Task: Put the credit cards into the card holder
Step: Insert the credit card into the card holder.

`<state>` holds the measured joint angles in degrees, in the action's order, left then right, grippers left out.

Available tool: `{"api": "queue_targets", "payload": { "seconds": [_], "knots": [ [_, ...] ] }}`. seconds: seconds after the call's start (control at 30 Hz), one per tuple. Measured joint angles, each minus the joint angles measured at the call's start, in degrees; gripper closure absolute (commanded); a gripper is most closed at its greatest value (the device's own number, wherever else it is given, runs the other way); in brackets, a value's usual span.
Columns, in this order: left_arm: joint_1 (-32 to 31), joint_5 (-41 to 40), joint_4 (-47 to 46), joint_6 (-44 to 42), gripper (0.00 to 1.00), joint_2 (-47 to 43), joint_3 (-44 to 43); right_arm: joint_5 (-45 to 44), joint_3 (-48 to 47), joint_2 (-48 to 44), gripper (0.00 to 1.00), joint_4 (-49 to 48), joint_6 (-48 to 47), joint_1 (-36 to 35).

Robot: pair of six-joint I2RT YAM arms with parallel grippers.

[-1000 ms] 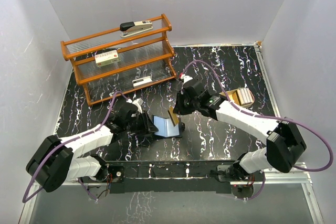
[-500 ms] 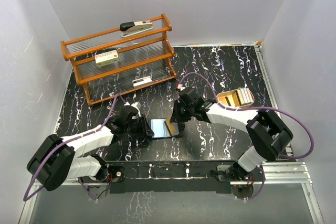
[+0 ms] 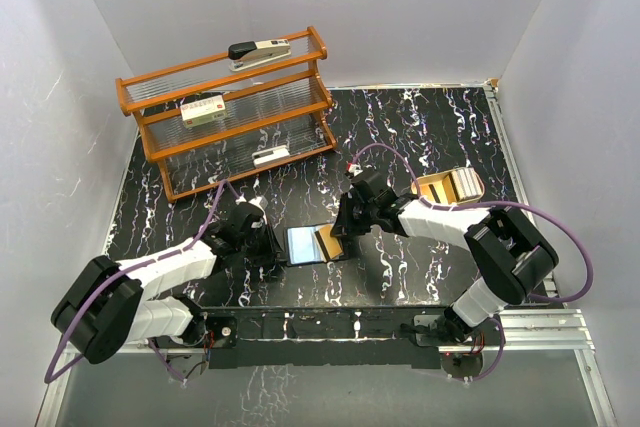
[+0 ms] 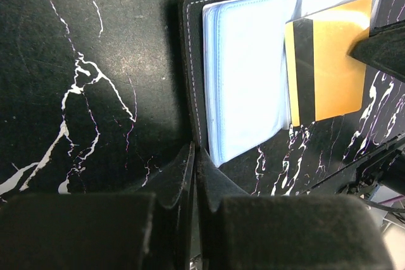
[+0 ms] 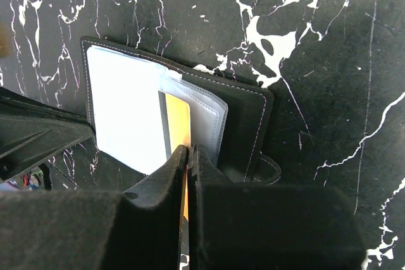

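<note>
On black marble (image 3: pixel 420 127), the shut left gripper (image 4: pixel 195 153) is touching an open black card holder (image 4: pixel 243 74) while the right gripper (image 5: pixel 190 150) is squeezing a thin orange card (image 4: pixel 335 61).

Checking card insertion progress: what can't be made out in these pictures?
- Orange card: near end hidden inside the right hand, right wrist view.
- Card holder: near corner covered by the left hand, left wrist view.
- Label on the white box in the wooden rack: too small, top view.

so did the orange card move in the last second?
Yes. The orange card, in the right gripper, came down toward the table's near edge, farther from the wooden rack, over the open card holder.
</note>
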<state>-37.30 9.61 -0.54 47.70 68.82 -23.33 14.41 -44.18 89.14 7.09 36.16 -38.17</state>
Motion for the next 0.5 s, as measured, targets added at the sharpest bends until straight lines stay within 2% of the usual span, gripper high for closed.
{"api": "queue_targets", "payload": {
  "seconds": [0.5],
  "knots": [
    [0.0, 0.48, -0.79, -0.37, 1.0, 1.31, 0.09, 2.34, 0.04, 3.61, 1.0, -4.96, 2.38, 0.48]
  ]
}}
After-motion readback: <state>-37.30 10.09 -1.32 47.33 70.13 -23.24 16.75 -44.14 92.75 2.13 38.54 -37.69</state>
